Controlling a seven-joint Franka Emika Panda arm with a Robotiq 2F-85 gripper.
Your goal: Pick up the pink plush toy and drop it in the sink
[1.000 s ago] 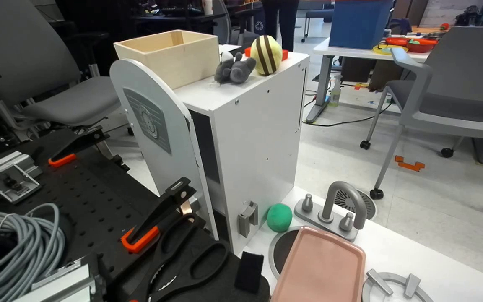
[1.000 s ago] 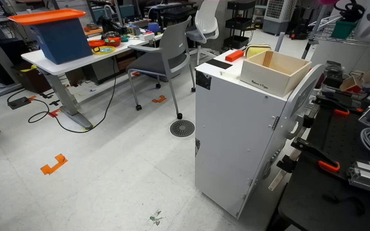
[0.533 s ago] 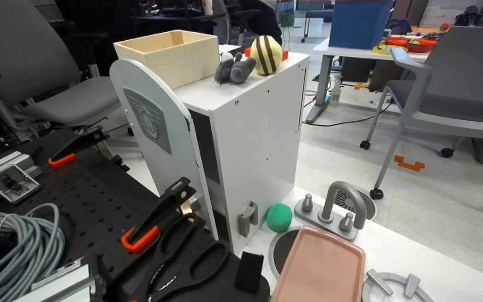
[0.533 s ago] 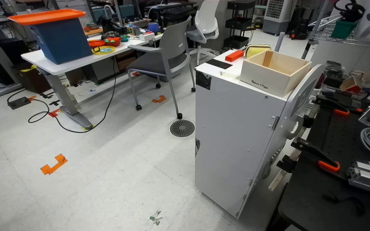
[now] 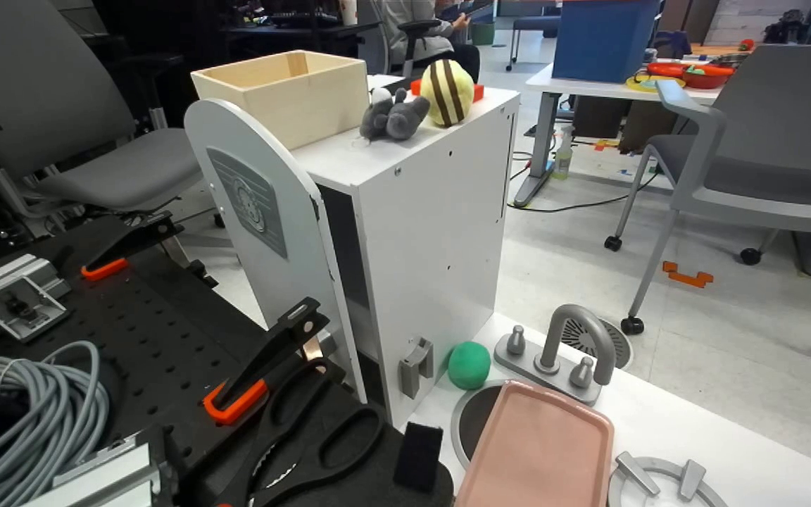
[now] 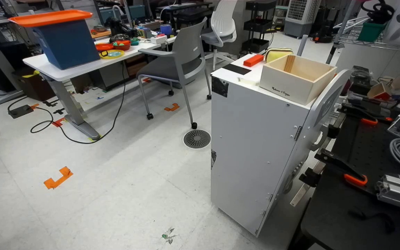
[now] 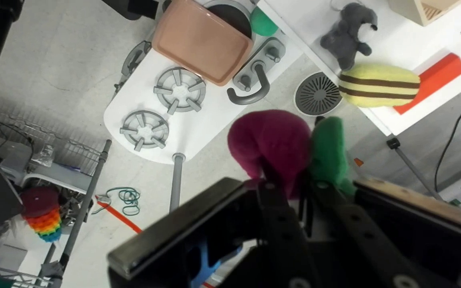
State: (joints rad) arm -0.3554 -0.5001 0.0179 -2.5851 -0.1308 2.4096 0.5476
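Note:
The pink plush toy [image 7: 274, 138] has a deep pink body and a green part [image 7: 328, 150]. It shows in the wrist view. My gripper [image 7: 294, 178] is shut on the toy, with its black fingers pressed into the soft body, which hides the fingertips. The toy hangs in the air beyond the edge of the white counter in the wrist view. The sink is a dark round basin with a grey rim [image 5: 476, 419], beside the tap; it also shows in the wrist view [image 7: 232, 17]. A pink tray covers much of it. The gripper is out of both exterior views.
The pink tray [image 5: 539, 451], tap [image 5: 574, 345] and green ball [image 5: 469, 365] stand at the sink. A tall white cabinet [image 5: 441, 232] bears a pale wooden box [image 5: 307, 105], grey plush [image 5: 395, 116] and yellow striped plush [image 5: 447, 93]. Burners [image 7: 179, 90] sit on the counter.
A pink shape at the top edge of an exterior view has moved up, almost out of frame. The person in the background has sat down. The objects on counter and cabinet have not moved.

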